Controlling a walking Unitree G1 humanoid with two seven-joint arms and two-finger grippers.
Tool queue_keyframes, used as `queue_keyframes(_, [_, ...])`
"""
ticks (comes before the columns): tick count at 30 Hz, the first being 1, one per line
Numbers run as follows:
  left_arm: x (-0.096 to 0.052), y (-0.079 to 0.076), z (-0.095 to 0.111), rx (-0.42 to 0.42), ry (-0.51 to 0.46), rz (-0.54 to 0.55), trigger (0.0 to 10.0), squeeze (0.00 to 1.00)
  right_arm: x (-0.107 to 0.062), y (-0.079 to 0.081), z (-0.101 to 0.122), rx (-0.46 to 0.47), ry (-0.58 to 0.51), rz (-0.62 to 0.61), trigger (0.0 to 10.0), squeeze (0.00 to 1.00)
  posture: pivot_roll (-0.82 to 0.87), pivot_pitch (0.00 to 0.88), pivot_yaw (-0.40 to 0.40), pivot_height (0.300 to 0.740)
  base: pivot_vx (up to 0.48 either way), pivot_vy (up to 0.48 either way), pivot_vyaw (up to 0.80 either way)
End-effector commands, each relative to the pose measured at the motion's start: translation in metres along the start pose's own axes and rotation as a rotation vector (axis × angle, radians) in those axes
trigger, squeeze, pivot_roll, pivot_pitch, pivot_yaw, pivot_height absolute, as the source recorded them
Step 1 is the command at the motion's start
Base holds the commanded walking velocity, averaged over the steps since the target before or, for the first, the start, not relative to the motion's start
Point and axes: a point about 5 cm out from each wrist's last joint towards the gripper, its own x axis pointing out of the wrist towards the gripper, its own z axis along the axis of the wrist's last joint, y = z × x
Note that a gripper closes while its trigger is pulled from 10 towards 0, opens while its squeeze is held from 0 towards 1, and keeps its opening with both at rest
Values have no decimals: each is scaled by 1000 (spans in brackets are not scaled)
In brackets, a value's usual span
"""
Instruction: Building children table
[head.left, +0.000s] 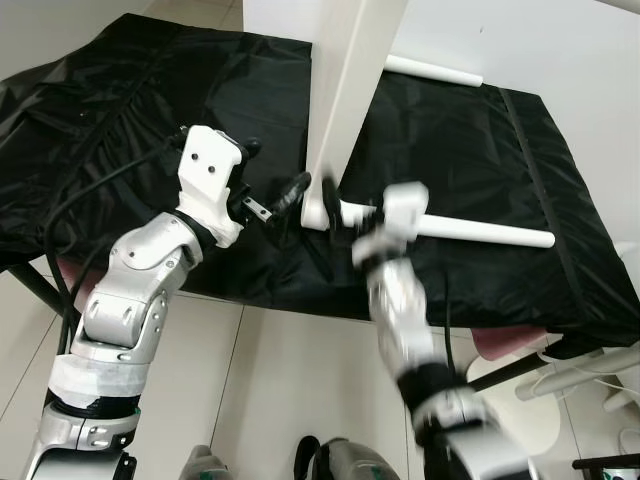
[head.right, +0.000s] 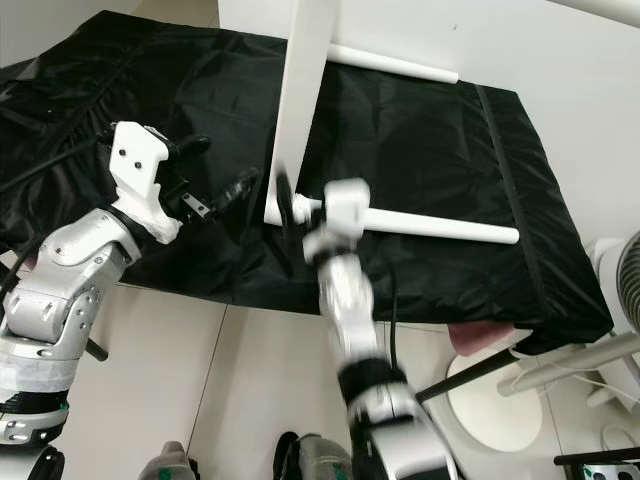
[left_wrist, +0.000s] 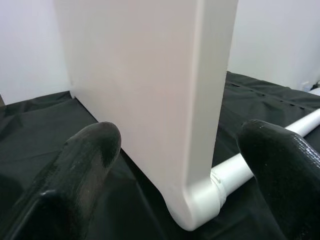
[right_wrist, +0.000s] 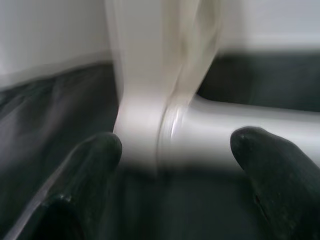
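Both pincers, left (head.left: 285, 205) and right (head.left: 335, 205), parted beside tabletop corner (left_wrist: 192, 215).

- One white tabletop panel (head.left: 345, 90) is standing on edge.
- Two white legs are showing: both attached (head.left: 480, 232).
- One black cloth (head.left: 450, 150) is lying underneath.

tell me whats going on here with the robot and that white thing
The robot is assembling a small white table on a black cloth. The white tabletop panel stands on edge, with a white leg sticking out sideways from its lower corner. The right end effector is open at that joint, fingers on either side of the leg's base. The left end effector is open, close beside the panel's corner. Another white leg sticks out behind.
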Motion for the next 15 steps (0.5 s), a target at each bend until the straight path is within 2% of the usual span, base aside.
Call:
queue_keyframes(1, [3,-10,0,8,0,-102,10000,0,-3,6,7,15,-32,46,10000,0,100,97,-91,740,0,0,0])
queue_keyframes(2, [3,-10,0,8,0,-102,10000,0,-3,6,7,15,-32,46,10000,0,100,97,-91,740,0,0,0])
queue_keyframes(5, [5,-12,-1,11,0,-108,10000,0,-24,-8,4,-6,12,44,10000,0,93,94,-83,740,0,0,0])
queue_keyframes(6, [5,-12,-1,11,0,-108,10000,0,-24,-8,4,-6,12,44,10000,0,93,94,-83,740,0,0,0])
queue_keyframes(7, [7,-12,-3,21,8,-96,10000,0,-33,-17,8,-26,13,27,10000,0,88,93,-75,740,0,0,0])
queue_keyframes(11, [8,-12,-4,31,14,-87,10000,0,-40,-21,13,-40,14,17,10000,0,88,93,-75,740,0,0,0])
queue_keyframes(13, [11,-12,-8,26,40,-71,10000,0,-45,-33,28,-78,-26,-40,10000,0,78,85,-60,740,0,0,0])
queue_keyframes(15, [11,-13,-10,23,46,-67,10000,0,-47,-37,34,-93,-42,-64,10000,0,78,85,-60,740,0,0,0])
